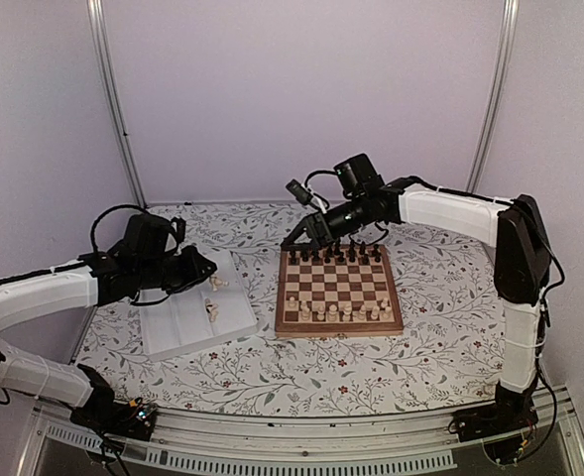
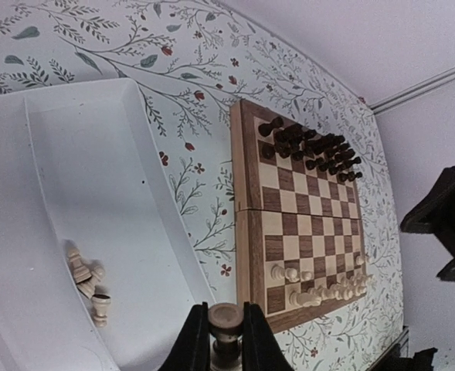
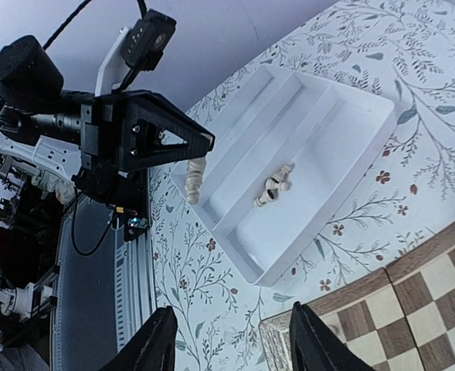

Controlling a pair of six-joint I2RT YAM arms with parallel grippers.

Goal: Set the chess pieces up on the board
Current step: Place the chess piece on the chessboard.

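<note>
The board (image 1: 339,289) lies right of centre, with dark chessmen along its far rows and cream chess pieces (image 1: 337,310) along its near rows. My left gripper (image 2: 225,340) is shut on a cream chess piece (image 2: 226,320), held above the white tray's right wall. That piece also shows hanging from the fingers in the right wrist view (image 3: 194,179). A few more cream pieces (image 2: 86,283) lie in the tray. My right gripper (image 3: 229,344) is open and empty, above the board's far left corner (image 3: 366,309).
The white compartment tray (image 1: 187,317) sits left of the board on the floral tablecloth (image 1: 440,347). Dark chessmen (image 2: 312,151) crowd the board's far rows. Metal frame posts (image 1: 113,99) stand at the back. The table's near edge carries a rail (image 1: 301,436).
</note>
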